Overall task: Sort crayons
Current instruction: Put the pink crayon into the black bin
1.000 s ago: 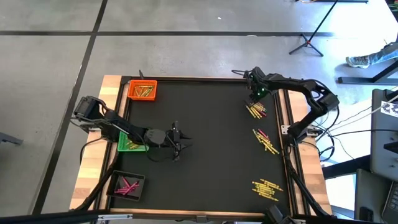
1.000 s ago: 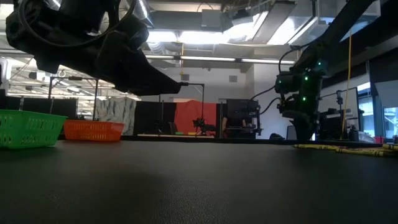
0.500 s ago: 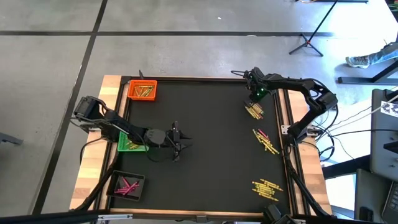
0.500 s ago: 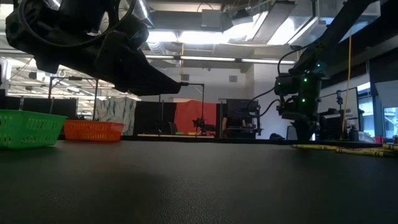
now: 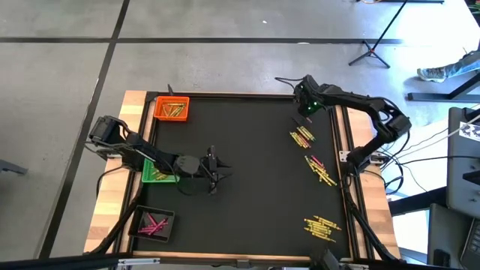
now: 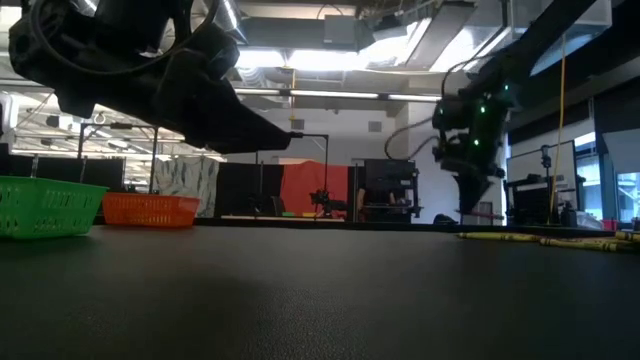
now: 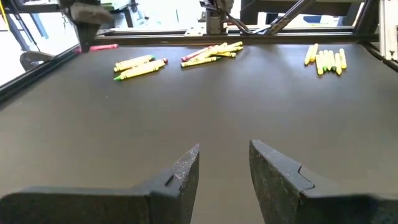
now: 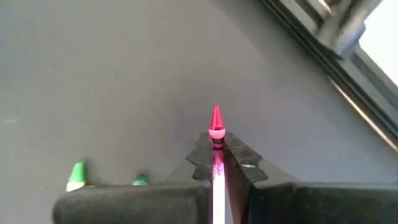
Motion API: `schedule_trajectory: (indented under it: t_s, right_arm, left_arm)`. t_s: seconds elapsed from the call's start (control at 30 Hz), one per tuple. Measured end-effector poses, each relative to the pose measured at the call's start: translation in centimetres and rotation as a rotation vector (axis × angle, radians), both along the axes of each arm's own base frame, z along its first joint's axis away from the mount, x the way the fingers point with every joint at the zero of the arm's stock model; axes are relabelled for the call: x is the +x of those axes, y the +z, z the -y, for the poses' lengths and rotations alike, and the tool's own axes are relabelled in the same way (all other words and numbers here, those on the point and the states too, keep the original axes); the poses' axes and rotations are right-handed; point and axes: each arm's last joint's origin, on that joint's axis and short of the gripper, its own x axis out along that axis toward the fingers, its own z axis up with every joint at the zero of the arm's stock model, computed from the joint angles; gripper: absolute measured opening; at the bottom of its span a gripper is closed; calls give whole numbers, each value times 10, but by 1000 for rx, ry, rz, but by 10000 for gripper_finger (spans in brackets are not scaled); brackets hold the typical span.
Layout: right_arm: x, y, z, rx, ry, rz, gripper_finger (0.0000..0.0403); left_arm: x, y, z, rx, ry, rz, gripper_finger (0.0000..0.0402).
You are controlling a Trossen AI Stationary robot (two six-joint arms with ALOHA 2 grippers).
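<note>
So the right gripper [image 8: 216, 163] just clamped down on a pink crayon [image 8: 216, 124] and lifted off the pile at about 2 o'clock on the tabletop [image 5: 247, 187]. A second ago it was down among those crayons [image 5: 302, 136] with its fingers partway apart; now they're pinched tight on the stick, its tip poking out past them, and the arm has risen and shifted a bit toward 12. That pile looks nudged too.

Meaning: pick done, carry is next. Pinks sit in the black tray [image 5: 153, 223] at 7 o'clock, clear across the tabletop, so I'd guess that's where it's headed.

Left gripper [image 5: 212, 171] hasn't budged, hovering around 9 o'clock near the green tray [image 5: 156, 175], fingers parted with nothing in them. More loose crayons lie at 3 and 5 o'clock, so plenty left.
</note>
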Motion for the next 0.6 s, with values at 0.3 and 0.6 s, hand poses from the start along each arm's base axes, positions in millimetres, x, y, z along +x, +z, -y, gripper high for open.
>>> schedule_trajectory:
  t_s: [0.3,0.6]
  right_arm:
    - [44,32,-60,-189,233,222,15]
    - [87,24,-132,-291,483,526,16]
  left_arm:
    - [2,0,-10,-73,64,12,134]
    - [2,1,-12,-125,89,29,166]
